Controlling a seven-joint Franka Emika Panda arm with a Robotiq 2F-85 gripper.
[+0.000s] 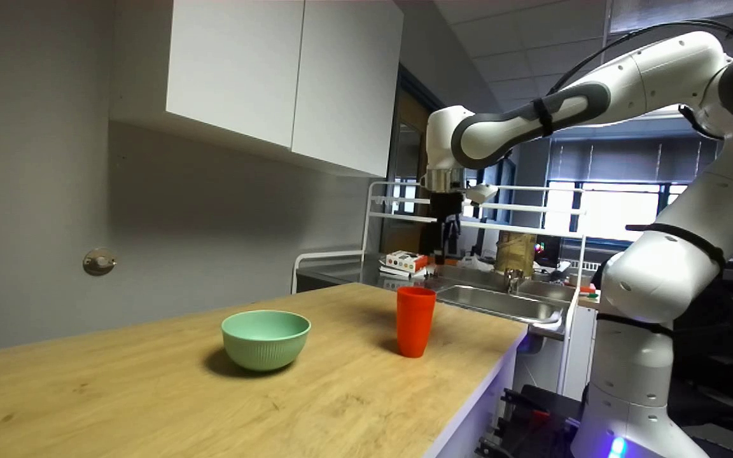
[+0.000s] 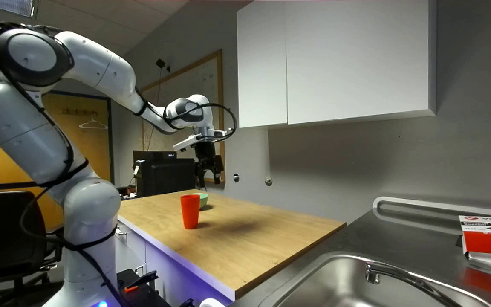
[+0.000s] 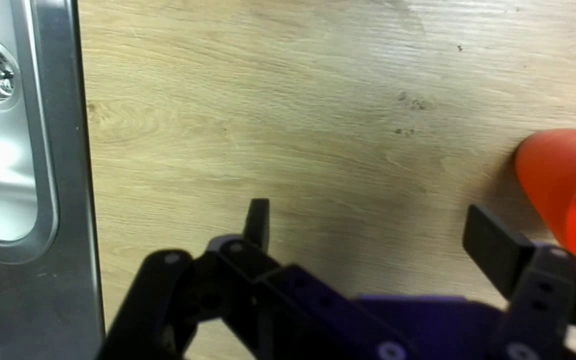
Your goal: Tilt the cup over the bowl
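The cup (image 1: 414,327), a red-orange tumbler, stands upright on the wooden counter; it also shows in an exterior view (image 2: 190,213) and at the right edge of the wrist view (image 3: 550,175). The mint-green bowl (image 1: 265,348) sits on the counter apart from the cup. In an exterior view the bowl (image 2: 203,200) is partly hidden behind the cup; it is out of the wrist view. My gripper (image 3: 368,217) points down, open and empty, above the counter. It also shows in both exterior views (image 1: 445,248) (image 2: 209,178), higher than the cup and off to its side.
A metal sink (image 3: 48,220) adjoins the counter (image 1: 341,401). Wall cabinets (image 1: 239,70) hang above the counter at the wall. A white rack frame (image 1: 366,235) and a box (image 1: 404,261) are by the sink. A faucet (image 2: 411,279) reaches over the basin.
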